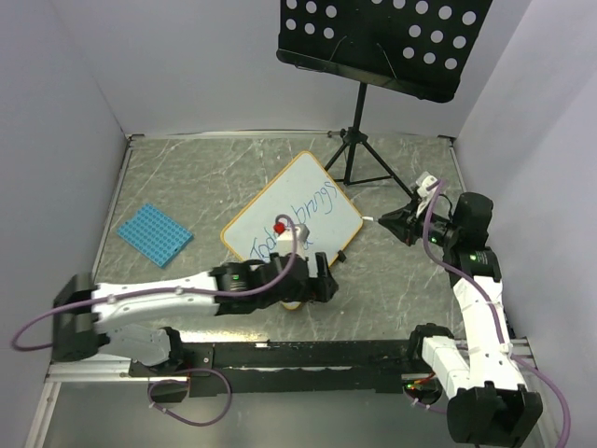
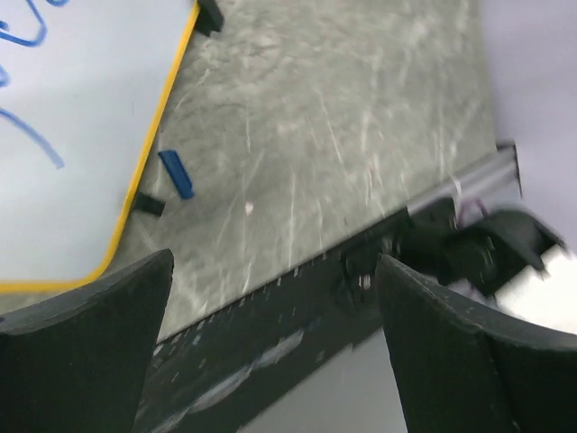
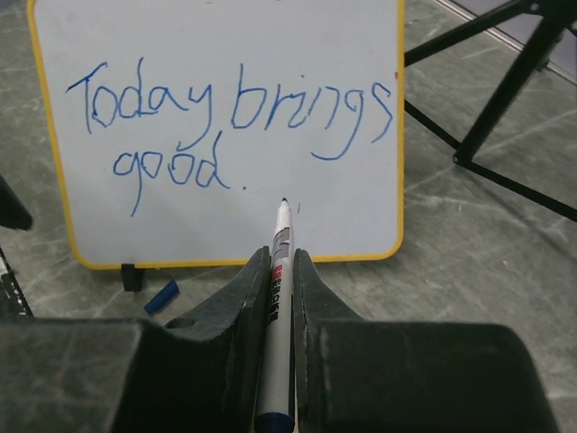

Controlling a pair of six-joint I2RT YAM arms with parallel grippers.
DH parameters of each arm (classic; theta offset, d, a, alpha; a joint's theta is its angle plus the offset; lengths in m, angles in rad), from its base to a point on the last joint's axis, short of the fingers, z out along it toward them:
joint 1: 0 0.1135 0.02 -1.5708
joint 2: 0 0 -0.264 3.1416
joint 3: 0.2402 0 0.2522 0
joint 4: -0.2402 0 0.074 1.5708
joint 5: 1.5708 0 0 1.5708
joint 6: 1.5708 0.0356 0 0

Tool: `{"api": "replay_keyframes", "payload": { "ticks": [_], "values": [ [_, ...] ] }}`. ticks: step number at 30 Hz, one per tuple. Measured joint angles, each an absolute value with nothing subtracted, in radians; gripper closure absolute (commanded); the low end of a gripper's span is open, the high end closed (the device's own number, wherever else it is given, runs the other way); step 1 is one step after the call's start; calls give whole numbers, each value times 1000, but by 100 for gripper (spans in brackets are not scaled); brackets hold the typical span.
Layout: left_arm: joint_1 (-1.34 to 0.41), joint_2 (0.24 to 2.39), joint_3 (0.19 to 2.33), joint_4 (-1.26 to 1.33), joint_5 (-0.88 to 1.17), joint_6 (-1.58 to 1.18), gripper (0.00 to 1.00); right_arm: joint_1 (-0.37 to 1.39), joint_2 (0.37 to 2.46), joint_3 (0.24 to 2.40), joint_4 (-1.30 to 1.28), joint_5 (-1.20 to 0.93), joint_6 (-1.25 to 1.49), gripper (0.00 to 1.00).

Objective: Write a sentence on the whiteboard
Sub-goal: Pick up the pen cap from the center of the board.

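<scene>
Board [image 3: 343, 216] set midway between the worktop's [image 1: 187, 168] side edges; the marker [image 3: 280, 239], pinched by the right tool [image 3: 281, 266], is best lowered squarely after the words [image 3: 225, 126]; left tool [image 2: 273, 271] is seen spread.

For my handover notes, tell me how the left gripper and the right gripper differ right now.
The left gripper is wide open and empty; the right gripper is shut on a marker. The left gripper sits by the near corner of the whiteboard, while the right gripper is off to the board's right side, with the marker tip pointing at the board. Both are black.
</scene>
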State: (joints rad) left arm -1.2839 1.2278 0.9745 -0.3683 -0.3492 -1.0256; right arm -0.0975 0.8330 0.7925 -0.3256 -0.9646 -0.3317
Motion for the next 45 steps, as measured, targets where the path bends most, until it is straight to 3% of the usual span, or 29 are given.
{"api": "replay_keyframes", "payload": {
  "ticks": [4,7,8,12,14,23,42,45],
  "values": [
    [-1282,1408,983,-291,-360,-1120,4,-152,833,793,-330,-975,-333,100],
    [-1282,1559,1044,-299,-341,-1169,14,-194,833,793,-339,-990,-335,100],
    [-1282,1616,1086,-314,-336,-1180,24,-203,833,793,-342,-994,-336,100],
    [-1282,1758,1226,-360,-329,-1216,44,-241,833,793,-356,-1023,-339,100],
    [-1282,1790,1264,-378,-331,-1225,49,-253,833,793,-362,-1037,-341,100],
    [-1282,1879,1393,-559,-385,-1262,49,-273,835,793,-374,-1068,-356,100],
    [-1241,1933,1395,-700,-443,-1304,51,-286,841,793,-383,-1090,-360,100],
    [-1224,1935,1395,-700,-443,-1303,61,-289,841,793,-383,-1091,-360,100]
  ]
}}
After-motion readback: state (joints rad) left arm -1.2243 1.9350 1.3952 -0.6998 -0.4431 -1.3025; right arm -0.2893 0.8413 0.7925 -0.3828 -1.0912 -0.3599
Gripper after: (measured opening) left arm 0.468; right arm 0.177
